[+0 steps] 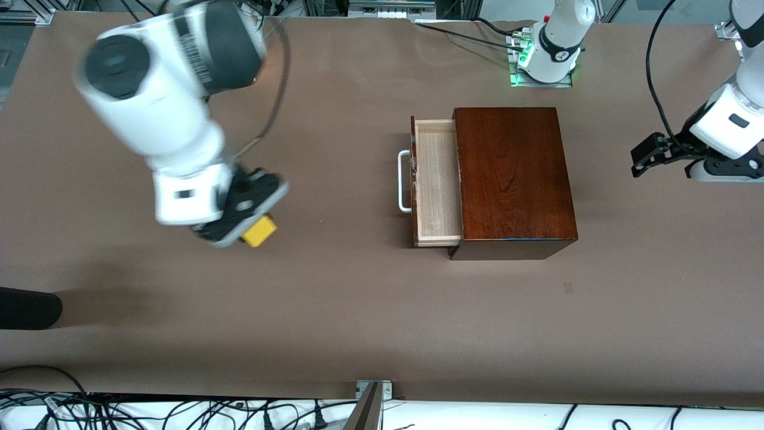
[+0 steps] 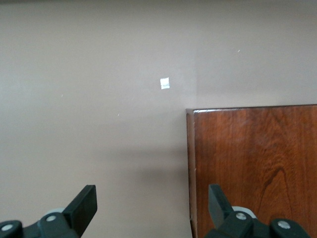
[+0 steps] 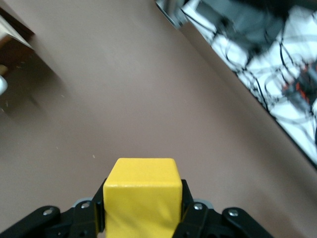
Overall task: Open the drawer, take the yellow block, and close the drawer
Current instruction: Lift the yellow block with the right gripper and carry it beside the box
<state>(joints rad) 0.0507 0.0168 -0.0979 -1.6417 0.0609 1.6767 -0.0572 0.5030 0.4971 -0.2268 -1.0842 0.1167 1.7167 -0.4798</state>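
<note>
One small bright yellow block [image 1: 259, 232], a plain cube with crisp edges, is pinched between the fingers of the right gripper [image 1: 248, 230], which are closed flat against two of its sides; it is held up over the bare brown table [image 1: 334, 310], well apart from the drawer [image 1: 437, 182] and toward the right arm's end of the table from it; the drawer stands pulled out of the glossy mahogany-coloured box [image 1: 512, 179], its pale light-wood tray showing nothing inside, its dark front and white U-shaped handle [image 1: 404, 181] turned toward the right arm's end; the front view alone takes in both arms, the box and the drawer together; the right wrist view shows the block [image 3: 141, 201] close up, filling the gap between the black fingers [image 3: 89, 218] of the right gripper [image 3: 142, 220], with only a corner of the drawer at the picture's edge and a tangle of cables past the table's rim; the left wrist view shows the polished top of the box [image 2: 255, 168] and a small white scrap [image 2: 164, 83] on the cloth, neither the block nor the drawer; the right arm reaches out from its base with the wrist tilted, its outline blurred; the left arm waits beside the box toward its own end of the table, the left gripper [image 1: 647, 156] [image 2: 151, 203] hanging over the cloth by the box's edge, its fingers spread wide apart and holding nothing.
</note>
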